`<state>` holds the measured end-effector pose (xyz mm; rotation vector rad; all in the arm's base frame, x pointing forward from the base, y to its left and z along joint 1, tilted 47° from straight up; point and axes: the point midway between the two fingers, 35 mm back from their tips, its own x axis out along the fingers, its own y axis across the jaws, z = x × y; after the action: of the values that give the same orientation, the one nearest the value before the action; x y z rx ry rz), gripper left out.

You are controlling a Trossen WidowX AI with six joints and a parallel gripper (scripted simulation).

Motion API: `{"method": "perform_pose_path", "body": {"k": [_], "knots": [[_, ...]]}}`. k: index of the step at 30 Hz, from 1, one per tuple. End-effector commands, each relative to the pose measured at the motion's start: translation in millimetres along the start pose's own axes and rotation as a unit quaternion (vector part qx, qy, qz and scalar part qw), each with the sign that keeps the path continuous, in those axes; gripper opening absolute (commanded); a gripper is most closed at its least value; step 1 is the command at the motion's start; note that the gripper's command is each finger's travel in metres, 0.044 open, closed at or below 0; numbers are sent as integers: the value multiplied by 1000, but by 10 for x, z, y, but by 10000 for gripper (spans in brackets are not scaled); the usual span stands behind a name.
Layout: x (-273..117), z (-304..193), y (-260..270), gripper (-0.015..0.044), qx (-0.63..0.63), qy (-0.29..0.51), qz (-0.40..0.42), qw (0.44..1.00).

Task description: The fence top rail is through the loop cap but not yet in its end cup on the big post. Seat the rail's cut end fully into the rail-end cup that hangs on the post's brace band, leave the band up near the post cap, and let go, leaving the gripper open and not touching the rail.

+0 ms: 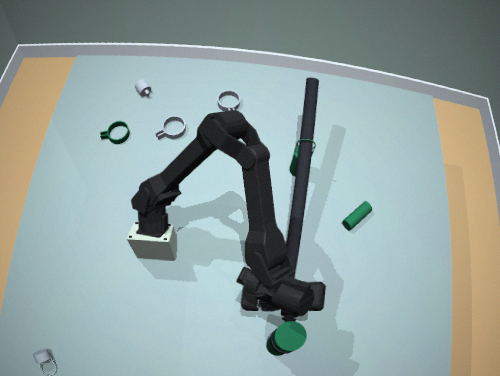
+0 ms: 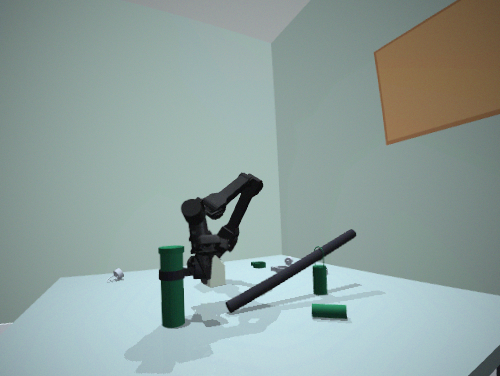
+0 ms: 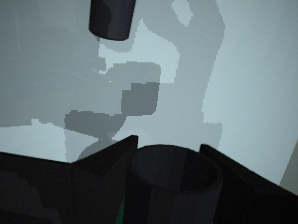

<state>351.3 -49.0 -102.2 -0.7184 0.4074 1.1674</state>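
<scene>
The dark rail (image 1: 302, 190) (image 2: 290, 272) (image 3: 114, 17) slants through the loop cap's ring on the small green post (image 2: 320, 281). Its cut end is low, apart from the cup and farther out in the wrist view. The green big post (image 2: 172, 305) stands upright with its cap (image 1: 291, 336) (image 2: 171, 249). The dark brace band (image 2: 165, 275) is round its upper part, somewhat below the cap. My gripper (image 2: 198, 272) (image 3: 168, 146) is shut on the dark rail-end cup (image 3: 172, 200) beside the post. The cup's open mouth faces away from the post; the arm hides it in the top view.
A loose green cylinder (image 1: 357, 216) (image 2: 329, 311) lies right of the rail. A green ring band (image 1: 104, 134), two grey ring bands (image 1: 160, 134) (image 1: 218, 101) and a grey cap (image 1: 143, 87) lie beyond the arm base. Another grey cap (image 1: 43, 356) lies at the front left.
</scene>
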Motion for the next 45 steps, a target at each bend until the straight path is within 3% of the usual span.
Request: {"method": "perform_pose_path", "body": {"k": [1, 25, 41, 45], "knots": [[14, 2, -20, 0, 13, 7, 0, 1000], [-4, 1, 6, 0, -3, -1, 0, 1000], [-115, 126, -71, 420, -1, 0, 0, 1000], [-224, 252, -136, 440, 2, 1, 1, 1000]]}}
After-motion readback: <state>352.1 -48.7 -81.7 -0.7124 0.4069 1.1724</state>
